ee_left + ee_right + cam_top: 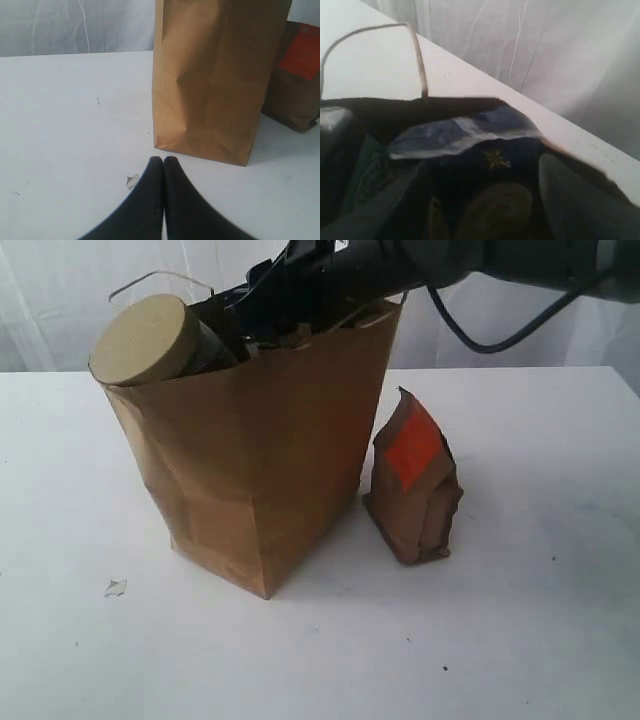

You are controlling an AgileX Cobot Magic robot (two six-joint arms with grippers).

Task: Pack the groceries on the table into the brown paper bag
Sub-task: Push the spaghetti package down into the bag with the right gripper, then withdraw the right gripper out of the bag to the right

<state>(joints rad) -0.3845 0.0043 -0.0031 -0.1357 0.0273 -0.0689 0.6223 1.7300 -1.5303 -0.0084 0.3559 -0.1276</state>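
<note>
One black right gripper [482, 172], jaws spread, sits inside the tall creased brown kraft paper bag [260, 460] on the white tabletop [520, 640]; the black left gripper [163, 161] is pinched shut, empty. A brown orange-red-labelled pouch [415, 500] stands just beside the bag.

The left gripper [163, 162] is closed: both black fingers [145, 200] are pressed together along their length with the tips meeting, held low and pointing forward. The right arm [480, 265] enters from the upper right and stretches leftward, nearly level. The right gripper [262, 315] tilts downward with its jaws parted; two dark fingers show, blurred.
</note>
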